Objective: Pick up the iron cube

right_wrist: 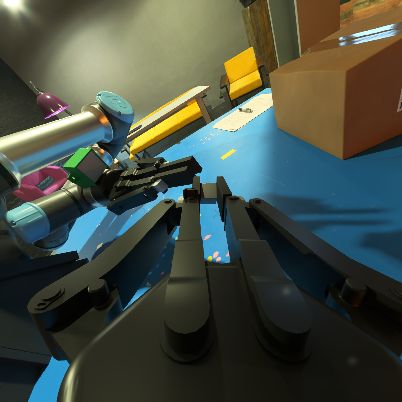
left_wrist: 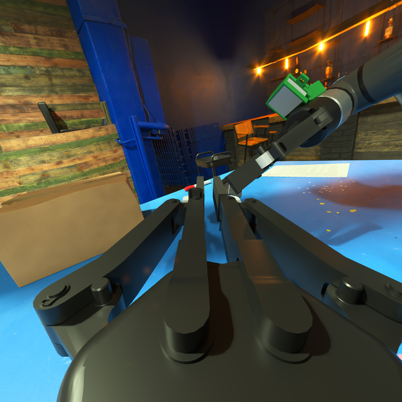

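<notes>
The iron cube (right_wrist: 208, 189) is a small dark metal block held between my right gripper's (right_wrist: 208, 188) two fingers, low over the blue table (right_wrist: 282, 185). In the left wrist view the right gripper (left_wrist: 233, 188) reaches in from the right, its tips just beyond my left fingers. A grey bit of the cube (left_wrist: 234, 192) shows there, and the rest is hidden. My left gripper (left_wrist: 208, 185) has its fingers drawn close together with only a narrow gap and nothing in it. It also shows at the left of the right wrist view (right_wrist: 187, 170), beside the cube.
A large cardboard box (left_wrist: 65, 221) (right_wrist: 337, 97) stands on the table. A paper sheet (left_wrist: 304, 170) (right_wrist: 245, 117) with a pen (right_wrist: 245, 110) lies at the far edge. A red-and-white marker (left_wrist: 192, 186) lies beyond my left fingers. A yellow tape strip (right_wrist: 228, 154) marks the table.
</notes>
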